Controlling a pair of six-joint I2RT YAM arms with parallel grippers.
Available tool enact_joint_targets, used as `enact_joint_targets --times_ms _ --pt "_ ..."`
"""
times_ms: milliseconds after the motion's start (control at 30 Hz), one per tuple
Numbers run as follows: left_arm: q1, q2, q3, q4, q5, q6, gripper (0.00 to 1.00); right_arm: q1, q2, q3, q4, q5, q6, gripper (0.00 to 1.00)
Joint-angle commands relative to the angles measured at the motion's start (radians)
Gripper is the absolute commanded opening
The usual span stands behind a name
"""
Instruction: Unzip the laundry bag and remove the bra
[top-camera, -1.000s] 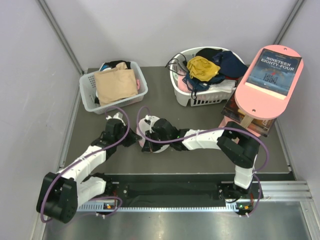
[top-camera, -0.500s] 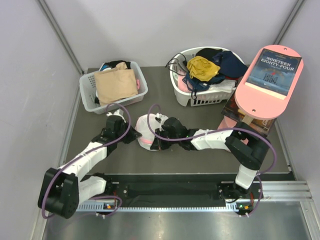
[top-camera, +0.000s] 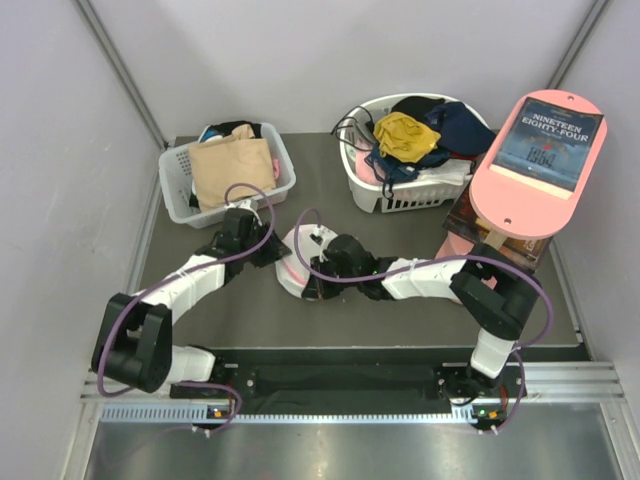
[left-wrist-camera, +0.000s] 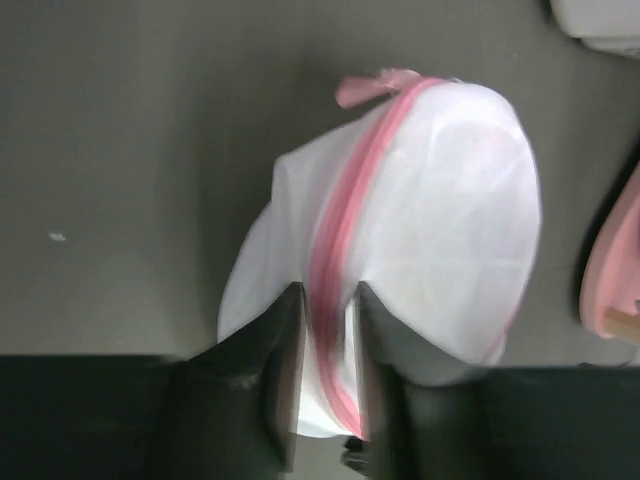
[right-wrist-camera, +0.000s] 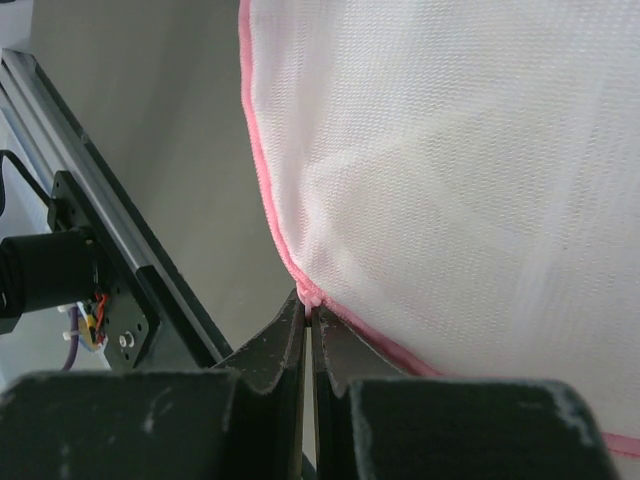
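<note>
The laundry bag (top-camera: 297, 258) is a white mesh dome with a pink rim, lying on the dark table between my two grippers. My left gripper (top-camera: 268, 251) is at its left side. In the left wrist view the left gripper (left-wrist-camera: 328, 305) is partly open at a fold of the laundry bag (left-wrist-camera: 440, 220) with the pink zip band (left-wrist-camera: 345, 215) running between its fingers. My right gripper (top-camera: 318, 277) is at the bag's near right. In the right wrist view the right gripper (right-wrist-camera: 310, 305) is shut on the pink rim (right-wrist-camera: 268, 210) of the mesh (right-wrist-camera: 460, 170). I cannot make out the bra.
A rectangular white basket (top-camera: 176, 180) with a beige garment stands at the back left. A round white basket (top-camera: 400, 195) with a mustard cloth (top-camera: 405, 135) and dark clothes stands at the back. A pink board with a book (top-camera: 540, 150) is at the right. A metal rail (right-wrist-camera: 90, 220) runs along the near edge.
The left gripper has moved away from me, onto the bag's left side. The right gripper pulled the bag slightly right and has since stayed put.
</note>
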Motion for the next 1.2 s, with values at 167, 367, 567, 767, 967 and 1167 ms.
enact_joint_targets --times_ms 167,367,567,767,967,1167 --pt "0.009 -0.092 -0.045 -0.010 -0.027 -0.001 0.66 0.020 0.002 0.071 0.007 -0.021 -0.009 0.00" --pt "0.009 -0.219 -0.130 -0.057 -0.019 -0.027 0.66 0.032 0.023 0.097 -0.001 -0.029 -0.014 0.00" --pt "0.009 -0.293 -0.186 -0.050 0.018 -0.078 0.65 0.049 0.037 0.112 -0.001 -0.033 -0.014 0.00" --pt "0.007 -0.295 -0.217 0.005 0.061 -0.131 0.62 0.071 0.049 0.132 -0.004 -0.036 -0.012 0.00" --pt "0.007 -0.287 -0.220 0.008 0.064 -0.124 0.50 0.080 0.060 0.149 -0.012 -0.033 -0.015 0.00" --pt "0.007 -0.282 -0.217 0.019 0.067 -0.125 0.19 0.083 0.063 0.154 -0.015 -0.032 -0.012 0.00"
